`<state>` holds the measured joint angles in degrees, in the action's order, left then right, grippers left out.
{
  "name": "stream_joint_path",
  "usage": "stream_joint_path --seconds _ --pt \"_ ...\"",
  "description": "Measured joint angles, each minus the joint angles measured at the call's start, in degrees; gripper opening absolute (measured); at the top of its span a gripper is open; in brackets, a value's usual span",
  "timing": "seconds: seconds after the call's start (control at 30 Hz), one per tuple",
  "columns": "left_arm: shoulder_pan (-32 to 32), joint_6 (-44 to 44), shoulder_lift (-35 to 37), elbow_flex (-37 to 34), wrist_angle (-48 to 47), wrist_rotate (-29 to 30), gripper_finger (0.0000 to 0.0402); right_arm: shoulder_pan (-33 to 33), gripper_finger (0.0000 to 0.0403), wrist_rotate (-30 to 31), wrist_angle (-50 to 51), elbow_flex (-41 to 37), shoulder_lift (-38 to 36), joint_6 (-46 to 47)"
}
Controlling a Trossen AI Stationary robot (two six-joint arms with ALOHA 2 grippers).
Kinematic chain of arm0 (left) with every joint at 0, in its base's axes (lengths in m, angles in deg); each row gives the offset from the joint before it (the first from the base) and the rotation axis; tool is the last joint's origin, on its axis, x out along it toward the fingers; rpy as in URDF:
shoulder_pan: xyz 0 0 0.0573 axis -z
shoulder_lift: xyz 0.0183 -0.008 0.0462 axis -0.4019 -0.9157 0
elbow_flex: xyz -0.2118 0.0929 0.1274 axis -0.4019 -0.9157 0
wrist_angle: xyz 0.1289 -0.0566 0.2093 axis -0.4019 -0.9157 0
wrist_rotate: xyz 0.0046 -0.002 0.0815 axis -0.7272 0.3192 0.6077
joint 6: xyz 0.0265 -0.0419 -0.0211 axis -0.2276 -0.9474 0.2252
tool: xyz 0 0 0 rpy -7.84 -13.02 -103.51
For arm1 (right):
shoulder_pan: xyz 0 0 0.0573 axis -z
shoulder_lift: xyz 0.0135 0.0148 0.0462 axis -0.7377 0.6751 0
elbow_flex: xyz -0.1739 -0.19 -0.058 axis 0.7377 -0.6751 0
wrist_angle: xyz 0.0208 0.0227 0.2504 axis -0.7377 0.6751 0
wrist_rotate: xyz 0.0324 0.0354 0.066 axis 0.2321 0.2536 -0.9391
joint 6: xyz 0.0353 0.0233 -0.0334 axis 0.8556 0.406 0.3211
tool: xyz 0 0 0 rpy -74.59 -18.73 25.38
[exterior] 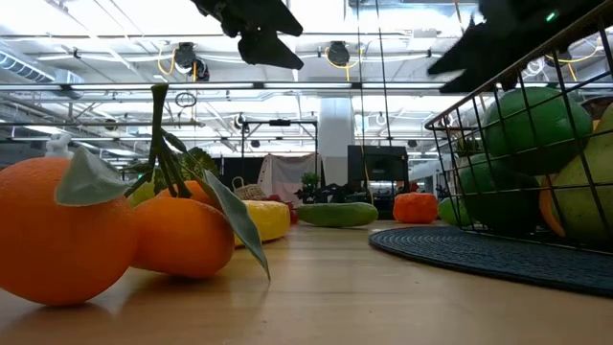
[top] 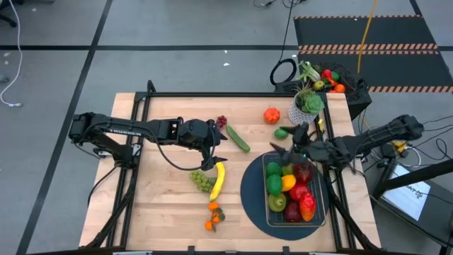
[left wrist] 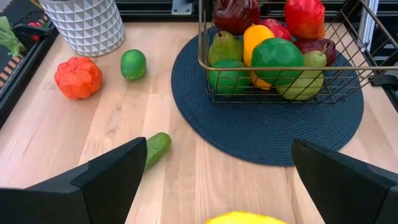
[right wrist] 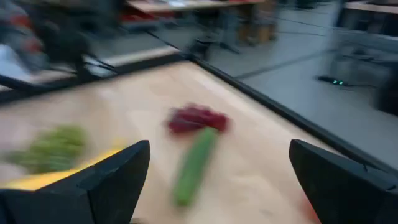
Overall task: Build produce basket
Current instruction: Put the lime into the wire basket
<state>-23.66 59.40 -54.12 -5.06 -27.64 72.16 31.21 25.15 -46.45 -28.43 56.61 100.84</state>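
The left gripper [top: 214,160] hung over the table's middle with its fingers spread wide and nothing between them. The banana [top: 217,180] lay just beyond it at about six o'clock, with the green grapes [top: 202,180] touching the banana's side at nine. The cucumber [top: 238,138] sat near the gripper at one o'clock, the purple grapes [top: 221,121] farther up at twelve.

The right gripper [top: 287,151] hovered, fingers also apart and empty, at the far rim of the basket [top: 263,185]. The basket lay on the dark round mat [top: 249,191] at the gripper's five o'clock, already holding green, yellow and red fruit.
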Motion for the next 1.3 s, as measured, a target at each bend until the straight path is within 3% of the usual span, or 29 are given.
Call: stream_joint_path --seconds 0.07,0.3,0.6,1.03,1.3 --pt "0.00 -0.04 0.00 0.00 0.54 0.00 0.0399 4.72 0.0377 -3.28 1.02 0.00 0.82 -1.26" --pt "0.00 0.00 0.00 0.00 1.19 0.00 0.0399 21.54 0.0377 -27.98 7.38 0.01 3.95 -2.99" --pt "0.00 0.02 0.00 0.00 1.40 0.00 0.0399 33.05 0.0377 -40.03 10.67 0.02 5.67 -12.81" --pt "0.00 0.17 0.00 -0.02 3.73 -0.04 0.0399 41.98 0.0377 -42.02 13.92 0.02 6.69 -26.78" --pt "0.00 0.15 0.00 -0.02 3.55 -0.04 0.0399 44.06 0.0377 -41.83 13.86 0.02 14.16 -33.96"
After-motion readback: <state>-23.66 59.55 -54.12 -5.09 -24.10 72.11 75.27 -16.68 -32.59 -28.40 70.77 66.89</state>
